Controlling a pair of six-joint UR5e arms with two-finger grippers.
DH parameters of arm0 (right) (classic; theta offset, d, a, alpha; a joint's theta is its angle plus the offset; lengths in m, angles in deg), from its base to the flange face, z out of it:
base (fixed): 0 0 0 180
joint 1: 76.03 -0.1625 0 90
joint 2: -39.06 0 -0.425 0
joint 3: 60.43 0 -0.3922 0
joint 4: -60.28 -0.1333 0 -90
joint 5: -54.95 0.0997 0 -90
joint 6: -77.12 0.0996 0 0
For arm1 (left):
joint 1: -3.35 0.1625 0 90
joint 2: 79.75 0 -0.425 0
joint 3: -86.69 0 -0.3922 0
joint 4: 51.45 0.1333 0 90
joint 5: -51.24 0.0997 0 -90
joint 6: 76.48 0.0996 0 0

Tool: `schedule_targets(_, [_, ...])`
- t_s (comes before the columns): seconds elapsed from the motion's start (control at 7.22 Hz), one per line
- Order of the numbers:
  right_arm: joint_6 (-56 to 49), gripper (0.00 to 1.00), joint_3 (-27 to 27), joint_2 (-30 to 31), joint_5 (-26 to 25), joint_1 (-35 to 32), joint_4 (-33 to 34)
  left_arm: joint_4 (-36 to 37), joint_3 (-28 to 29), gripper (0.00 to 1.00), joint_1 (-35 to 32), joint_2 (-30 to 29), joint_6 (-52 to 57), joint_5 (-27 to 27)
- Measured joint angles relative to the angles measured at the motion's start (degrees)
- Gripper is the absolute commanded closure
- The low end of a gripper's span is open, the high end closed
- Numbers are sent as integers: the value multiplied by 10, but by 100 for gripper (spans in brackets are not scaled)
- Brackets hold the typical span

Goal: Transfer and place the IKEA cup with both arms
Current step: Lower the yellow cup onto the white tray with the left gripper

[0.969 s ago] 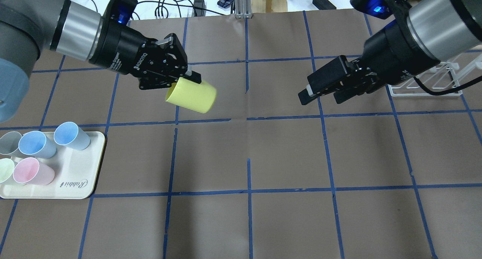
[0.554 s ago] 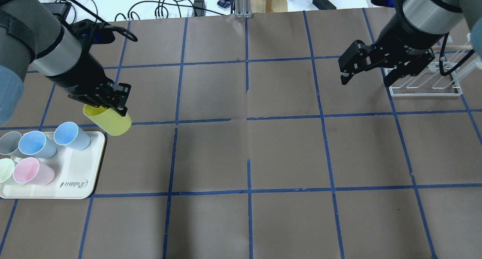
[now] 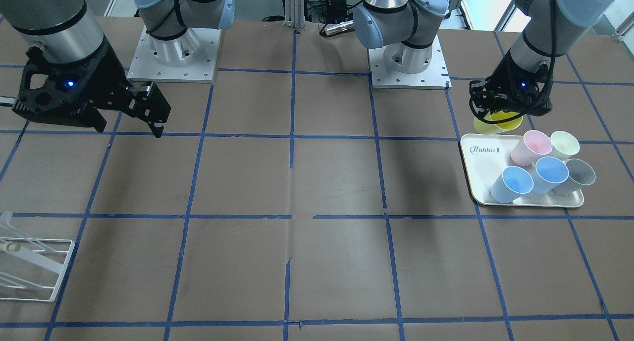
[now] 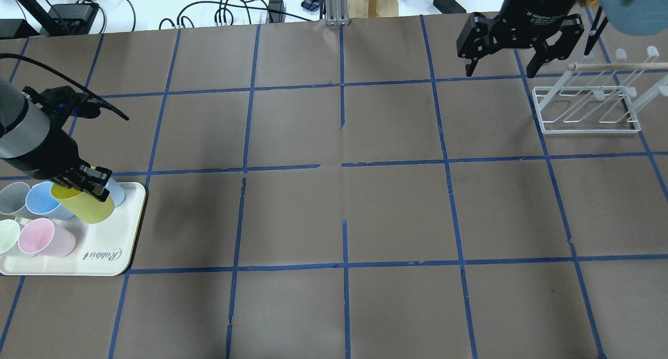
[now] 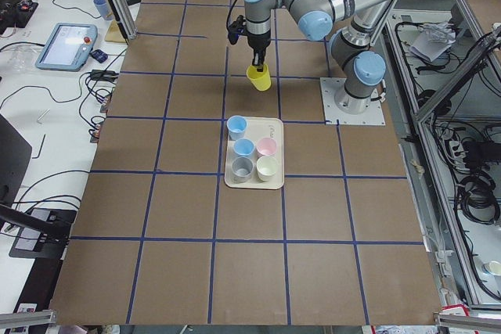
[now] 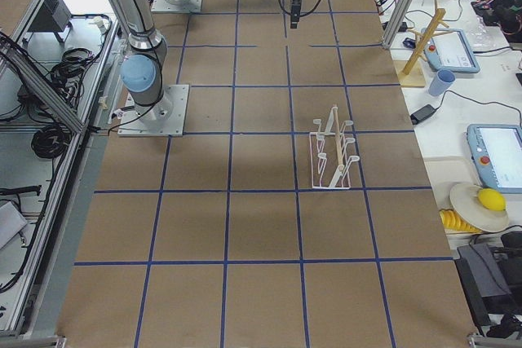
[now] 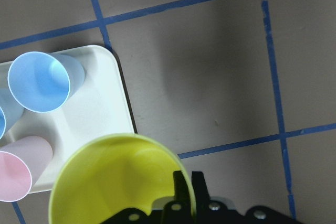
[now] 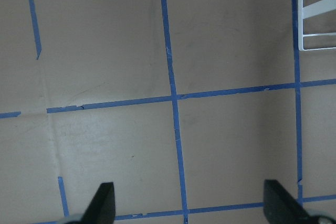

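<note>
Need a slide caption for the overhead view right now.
Left gripper holds the yellow cup by its rim near the tray; right gripper open by the rack.

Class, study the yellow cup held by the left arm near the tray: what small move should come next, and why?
Probably lower the yellow cup toward the tray's bare patch by the print. The left gripper pinches its rim, mouth up, in the air at the tray's edge.
</note>
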Motion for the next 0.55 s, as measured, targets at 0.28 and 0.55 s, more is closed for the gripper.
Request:
schedule_targets(0.28, [-17, 0, -25, 15, 3, -4, 7, 36, -44, 100, 74, -1, 70, -12])
schedule_targets(0.55, [-26, 0, -45, 27, 2, -5, 30, 105, -98, 100, 133, -6, 128, -29])
